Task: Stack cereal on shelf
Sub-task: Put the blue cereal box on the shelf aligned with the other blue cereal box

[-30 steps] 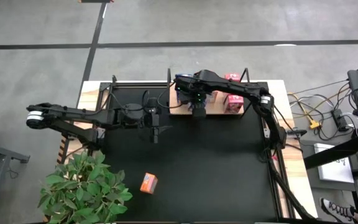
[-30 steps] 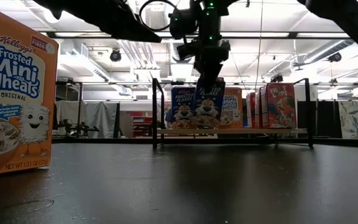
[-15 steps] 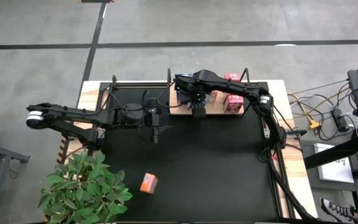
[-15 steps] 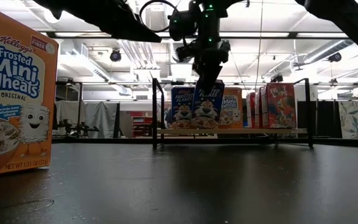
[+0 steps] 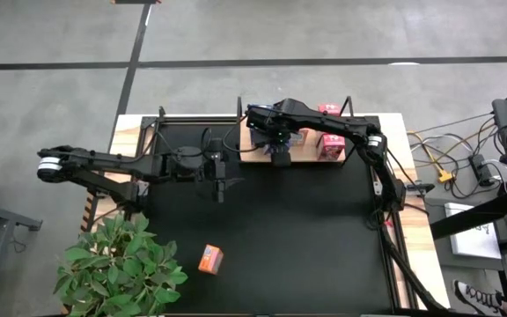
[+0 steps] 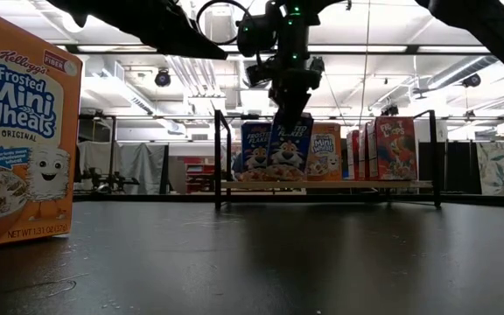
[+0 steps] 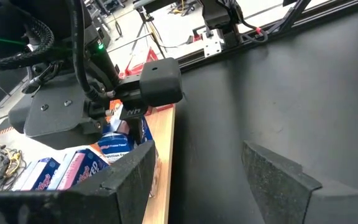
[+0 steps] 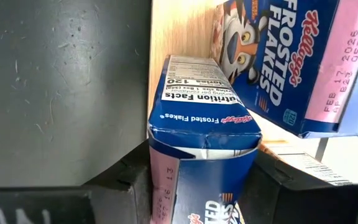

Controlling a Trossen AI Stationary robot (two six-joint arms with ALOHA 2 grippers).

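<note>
The right gripper (image 5: 279, 151) is reaching over the light natural-wood shelf board with thin black posts (image 5: 299, 155) at the far edge of the table, its jaws clamping a small blue printed cardboard cereal box (image 8: 197, 134). The right wrist view is showing what the others are hiding: the jaws are pressing on the two side faces of this held box, and a second blue cereal box (image 8: 291, 56) is standing on the wood just beyond it, close but with a strip of board between them.

The low view is giving the row face-on: the held blue box (image 6: 289, 150) is hanging at the level of the board, in front of the second blue box (image 6: 256, 150), though whether its base is touching the wood cannot be told. An orange cereal box (image 6: 325, 152) is standing just beside it, and red-pink cereal boxes (image 6: 381, 149) are lining up farther along. From above, most of these are lying hidden under the arm.

A lone orange cereal box (image 5: 209, 259) is sitting on the black mat (image 5: 306, 238) at the near side, well apart from the shelf; the low view is showing it upright.

The left gripper (image 5: 217, 187) is waiting over the mat; its wrist view is showing the jaws wide apart with nothing between them.
</note>
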